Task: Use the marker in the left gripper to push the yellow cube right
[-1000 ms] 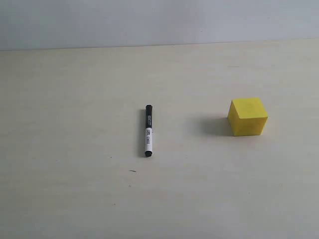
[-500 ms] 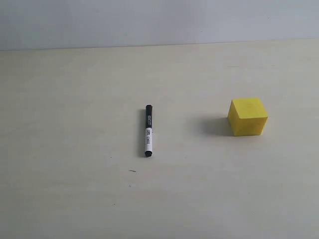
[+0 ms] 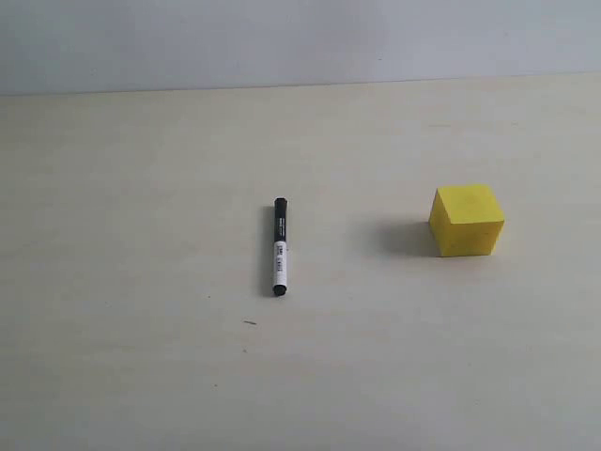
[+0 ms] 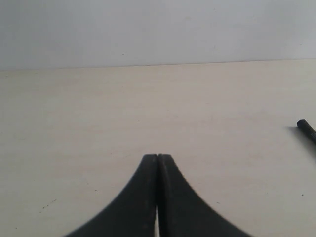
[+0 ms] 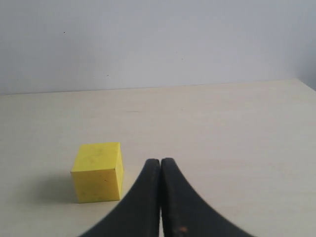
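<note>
The marker [image 3: 279,246] lies flat on the pale table near the middle of the exterior view, its white barrel section toward the front; nothing holds it. Only its black tip [image 4: 307,129] shows in the left wrist view. The yellow cube [image 3: 467,220] stands to the marker's right, well apart from it, and also appears in the right wrist view [image 5: 98,172]. My left gripper [image 4: 157,157] is shut with nothing between its fingers. The right gripper [image 5: 160,161] is shut and empty too, held well above the table and back from the cube, without touching it. Neither gripper shows in the exterior view.
A pale beige table [image 3: 141,188] runs back to a plain light grey wall [image 3: 282,38]. A few small dark specks [image 3: 249,322] mark the tabletop in front of the marker.
</note>
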